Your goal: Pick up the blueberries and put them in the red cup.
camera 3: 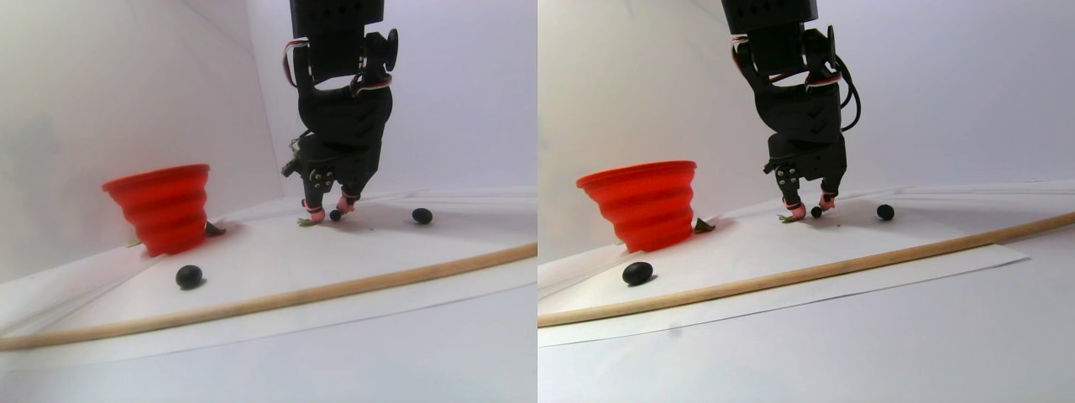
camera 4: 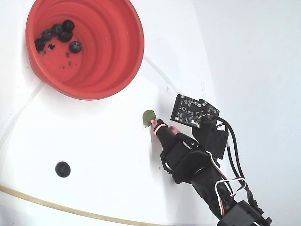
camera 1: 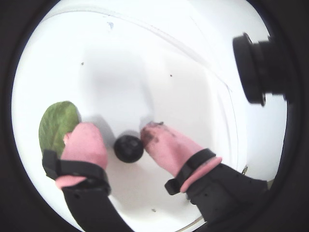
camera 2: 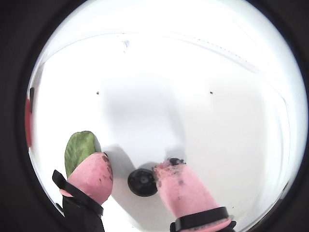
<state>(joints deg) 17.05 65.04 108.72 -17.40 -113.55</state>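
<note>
One blueberry (camera 1: 128,148) (camera 2: 143,182) lies on the white sheet between my pink-tipped fingers. My gripper (camera 1: 116,128) (camera 2: 133,163) is open and down at the sheet, straddling the berry; the right finger is close to it, the left stands apart. In the stereo pair view the gripper (camera 3: 329,210) is lowered over this berry (camera 3: 336,216), with another blueberry (camera 3: 422,216) to its right and a third (camera 3: 190,275) (camera 4: 62,169) in front of the red cup (camera 3: 164,206) (camera 4: 136,47). The cup stands upright with several blueberries (camera 4: 59,33) inside.
A small green leaf (camera 1: 58,125) (camera 2: 79,150) (camera 4: 149,117) lies right beside the left finger. A long wooden stick (camera 3: 336,290) (camera 4: 70,207) runs along the sheet's front edge. White walls close off the back, and a black camera module (camera 1: 256,67) sticks out at the upper right.
</note>
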